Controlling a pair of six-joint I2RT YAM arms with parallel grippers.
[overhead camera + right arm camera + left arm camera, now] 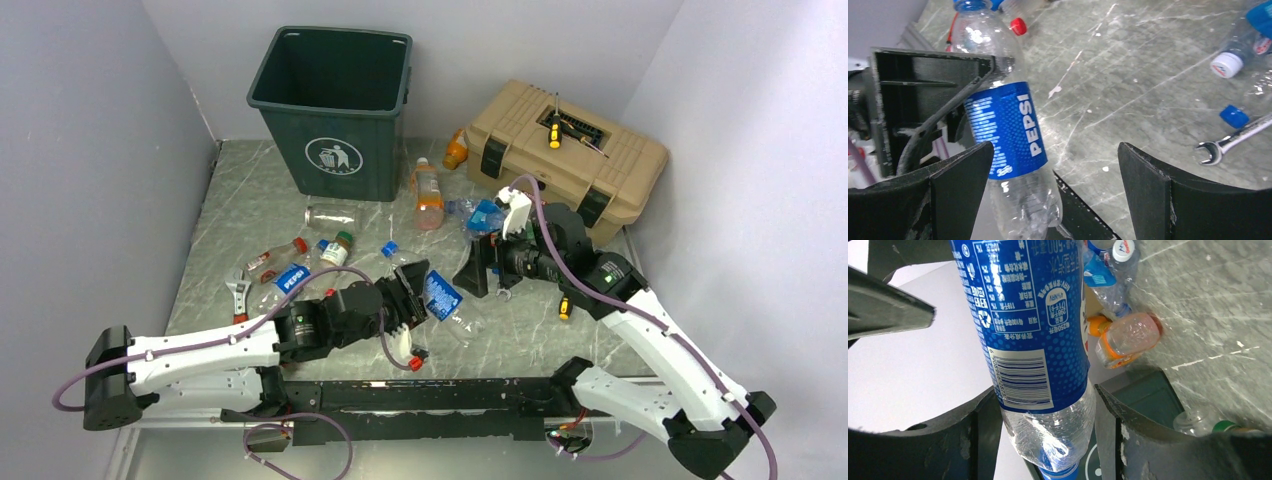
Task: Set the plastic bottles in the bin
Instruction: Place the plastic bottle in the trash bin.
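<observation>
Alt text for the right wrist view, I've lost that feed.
A blue-labelled Pepsi bottle, held by the left gripper, fills the left side. The right gripper is open; a wrench and blue cap lie on the table.

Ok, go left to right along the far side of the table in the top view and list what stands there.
Dark green bin → clear bottle with orange label → small orange bottle → tan toolbox.

The Pepsi bottle point(1008, 135) is clear, glossy, crinkled plastic with a shiny blue label. The tabletop point(1128, 75) looks like smooth marbled grey stone, scratched white, the wrench point(1233, 140) bright metal; the far bin point(380, 150) is smooth, dull plastic.
</observation>
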